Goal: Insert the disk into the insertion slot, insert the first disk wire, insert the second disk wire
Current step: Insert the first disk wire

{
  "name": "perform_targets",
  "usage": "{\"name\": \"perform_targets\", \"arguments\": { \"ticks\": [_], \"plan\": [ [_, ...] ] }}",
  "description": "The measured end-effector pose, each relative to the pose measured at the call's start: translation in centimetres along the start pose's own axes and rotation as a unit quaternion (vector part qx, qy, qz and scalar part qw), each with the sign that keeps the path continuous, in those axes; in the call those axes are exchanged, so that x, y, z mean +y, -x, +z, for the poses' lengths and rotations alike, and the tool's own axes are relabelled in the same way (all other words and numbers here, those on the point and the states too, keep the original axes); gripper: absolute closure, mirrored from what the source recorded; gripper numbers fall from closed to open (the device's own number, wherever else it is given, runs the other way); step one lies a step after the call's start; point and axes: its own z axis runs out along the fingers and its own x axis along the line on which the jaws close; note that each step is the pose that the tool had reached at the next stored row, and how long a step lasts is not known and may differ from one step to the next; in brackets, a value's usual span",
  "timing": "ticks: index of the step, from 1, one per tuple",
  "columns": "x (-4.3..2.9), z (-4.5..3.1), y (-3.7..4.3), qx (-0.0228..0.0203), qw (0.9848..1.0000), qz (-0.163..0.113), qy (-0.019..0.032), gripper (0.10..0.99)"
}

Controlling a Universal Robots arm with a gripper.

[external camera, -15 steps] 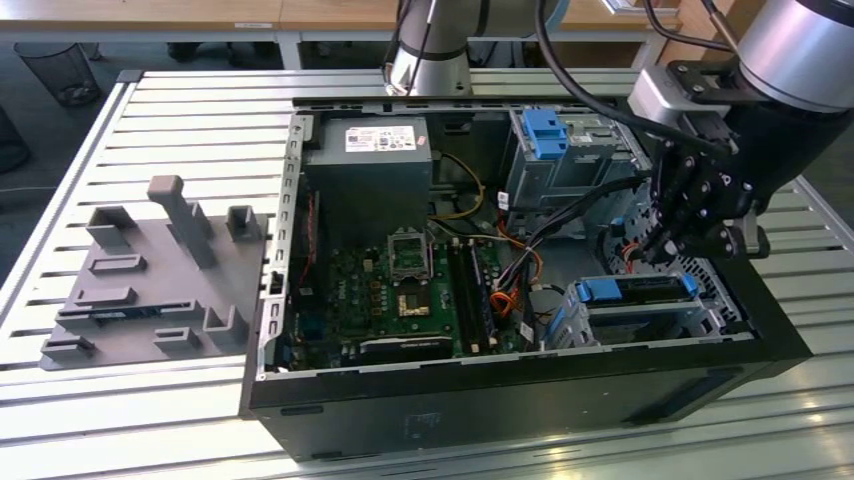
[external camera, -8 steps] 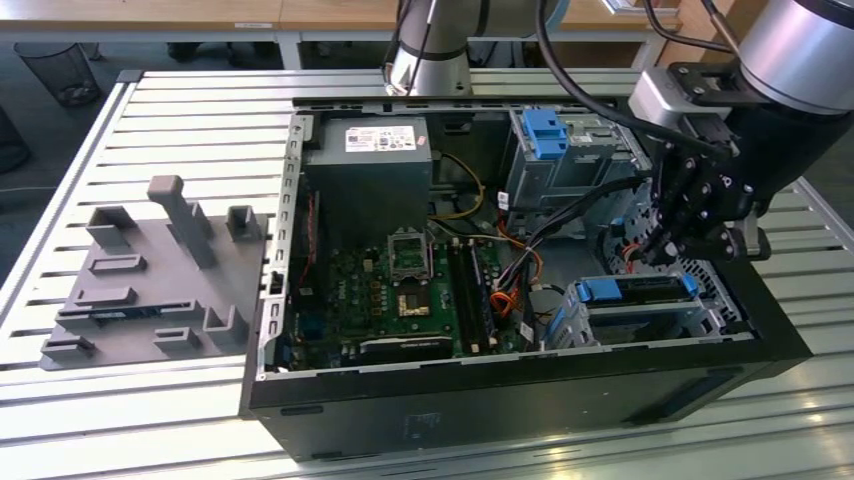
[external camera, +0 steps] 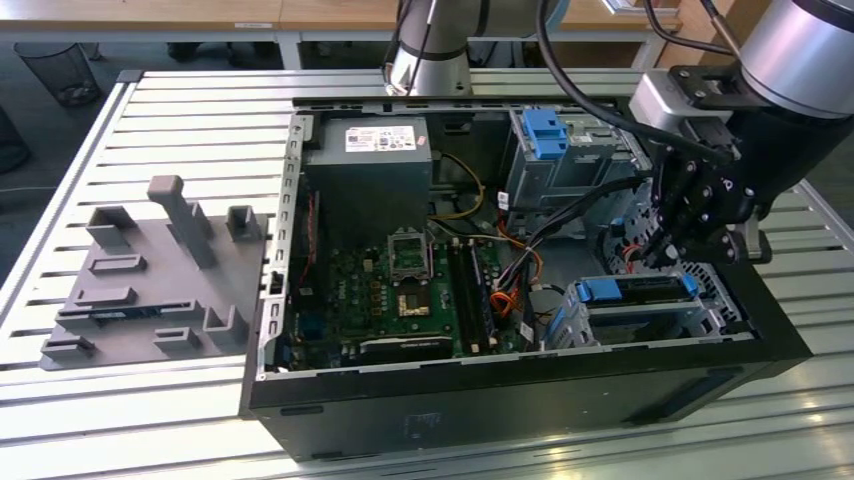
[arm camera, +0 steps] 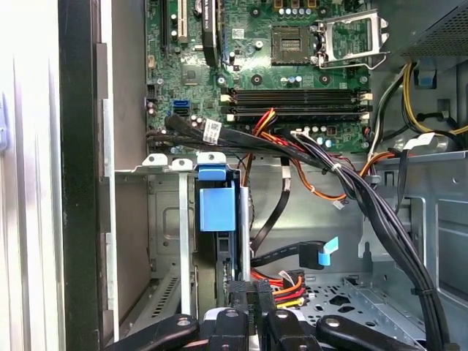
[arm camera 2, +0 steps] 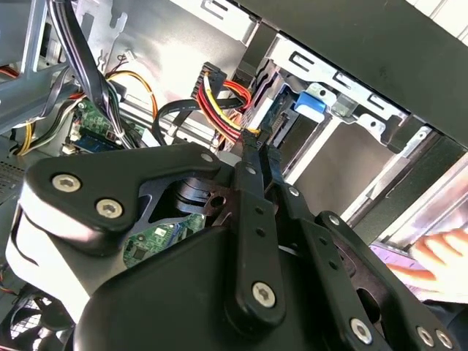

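Toward four o'clock in the exterior view, inside the open black computer case (external camera: pixel 534 390), we find the disk (external camera: pixel 638 292) seated in the insertion slot (external camera: pixel 577 322), a boxy silver-grey cage of perforated sheet metal. The disk's bright blue plastic carrier shows at the cage's mouth. Just beyond it, nearer three o'clock, hangs the gripper (external camera: pixel 661 262), black and angular. In both wrist views its slim fingers (arm camera 2: pixel 248 197) are pinched together on the hard black plug of a disk wire (arm camera: pixel 284 287), a limp bundle of red, yellow and black strands. We judge the plug is gripped by its rigid body so it can be steered squarely at the drive's edge; whether it is mated yet we cannot tell. A flat black cable with a pale blue tab (arm camera: pixel 327 252) lies loose nearby. The green motherboard (external camera: pixel 400 290) sits at nine o'clock of the cage.
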Motion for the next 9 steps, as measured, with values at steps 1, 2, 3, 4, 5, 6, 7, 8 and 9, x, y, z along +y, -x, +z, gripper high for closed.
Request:
{"name": "perform_targets", "arguments": {
  "ticks": [1,2,3,4,5,6,7,8,9],
  "plan": [
    [0.00,0.00,-0.01,0.0000,1.0000,0.000,0.0000,0.918],
    [0.00,0.01,-0.02,0.0000,1.0000,0.000,0.0000,0.918],
    [0.00,0.02,-0.04,0.0000,1.0000,0.000,0.0000,0.918],
    [0.00,0.03,-0.06,0.0000,1.0000,0.000,0.0000,0.918],
    [0.00,0.03,-0.09,0.0000,1.0000,0.000,0.0000,0.918],
    [0.00,0.03,-0.11,0.0000,1.0000,0.000,0.0000,0.918],
    [-0.01,0.04,-0.13,0.0000,1.0000,0.000,0.0000,0.918],
    [-0.01,0.04,-0.16,0.0000,1.0000,0.000,0.0000,0.918],
    [-0.01,0.05,-0.18,0.0000,1.0000,0.000,0.0000,0.918]
  ]
}}
